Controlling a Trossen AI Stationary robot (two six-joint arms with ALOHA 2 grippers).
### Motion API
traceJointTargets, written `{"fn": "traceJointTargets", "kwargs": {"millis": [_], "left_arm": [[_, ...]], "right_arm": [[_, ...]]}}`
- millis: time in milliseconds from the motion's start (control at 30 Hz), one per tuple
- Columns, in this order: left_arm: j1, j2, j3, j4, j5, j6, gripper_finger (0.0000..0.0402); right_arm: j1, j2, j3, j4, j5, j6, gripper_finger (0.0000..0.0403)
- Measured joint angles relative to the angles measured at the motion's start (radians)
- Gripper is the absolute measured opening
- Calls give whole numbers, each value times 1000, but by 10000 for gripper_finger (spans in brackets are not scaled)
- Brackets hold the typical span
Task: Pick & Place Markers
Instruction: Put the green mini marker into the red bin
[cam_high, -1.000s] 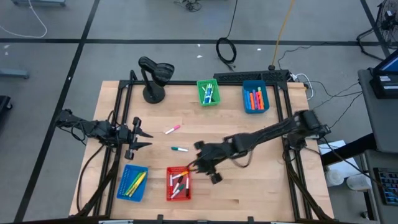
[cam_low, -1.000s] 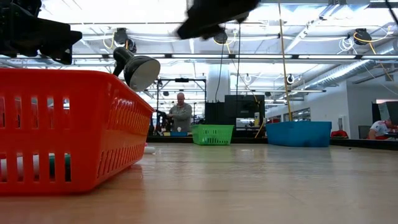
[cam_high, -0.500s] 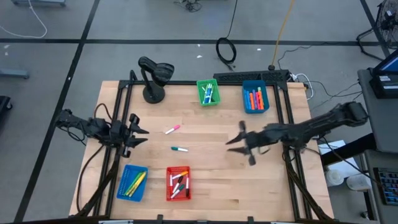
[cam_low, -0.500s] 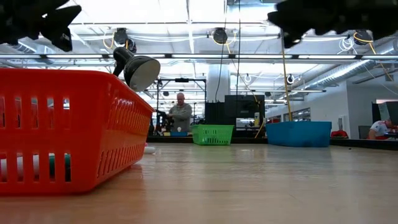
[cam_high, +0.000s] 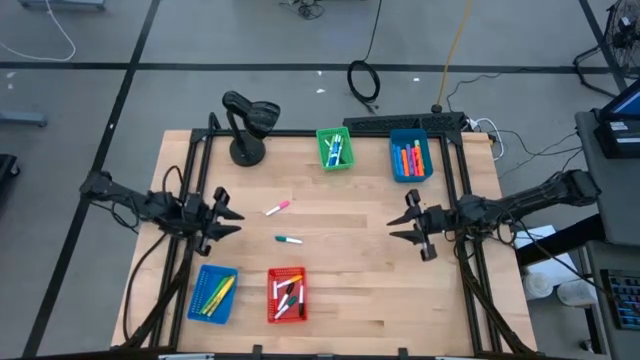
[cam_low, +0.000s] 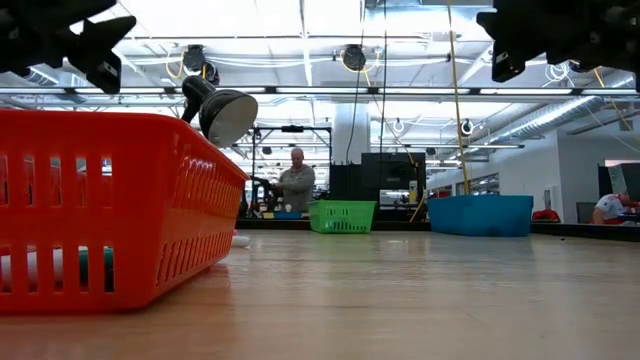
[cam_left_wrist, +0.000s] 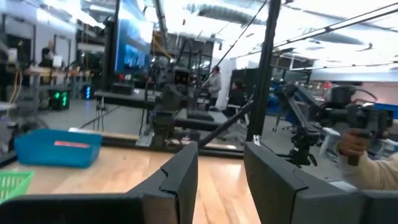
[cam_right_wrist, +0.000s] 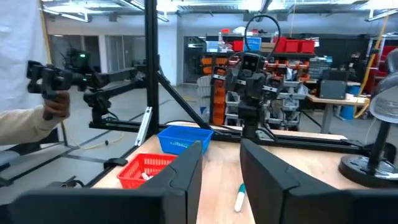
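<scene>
Overhead view of a wooden counter (cam_high: 350, 290) with two dark arms held level above it. The left gripper (cam_high: 228, 216) is at the counter's left edge, its fingers (cam_left_wrist: 180, 177) spread apart and holding nothing; the right gripper (cam_high: 408, 224) is toward the right edge, its fingers (cam_right_wrist: 186, 171) likewise parted and empty. The two grippers face each other, well apart.

Two markers lie loose on the bare wood between the arms: a pink-capped marker (cam_high: 276, 207) nearer the left gripper, and a green-capped marker (cam_high: 289, 240) just in front of it, toward the near edge. The remaining markers are sorted into four baskets. A red basket (cam_high: 287, 295) at the near edge holds several red, white and dark markers; a blue basket (cam_high: 213, 293) to its left holds yellow and green ones. At the far edge, a green basket (cam_high: 335, 149) holds a few green and blue markers, and a second blue basket (cam_high: 410, 158) to its right holds orange and red ones.

A black desk lamp (cam_high: 247, 125) stands at the far left corner. In the table-level view a person (cam_low: 296, 185) stands in the room beyond.
</scene>
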Motion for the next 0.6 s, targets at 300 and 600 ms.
{"fn": "traceJointTargets", "kwargs": {"millis": [300,600], "left_arm": [[5,328,45,82,-107,-134,134],[67,979,466,-397,-163,-276,134]], "right_arm": [[0,15,0,-2,46,-9,95],[0,21,0,-1,115,-3,95]]}}
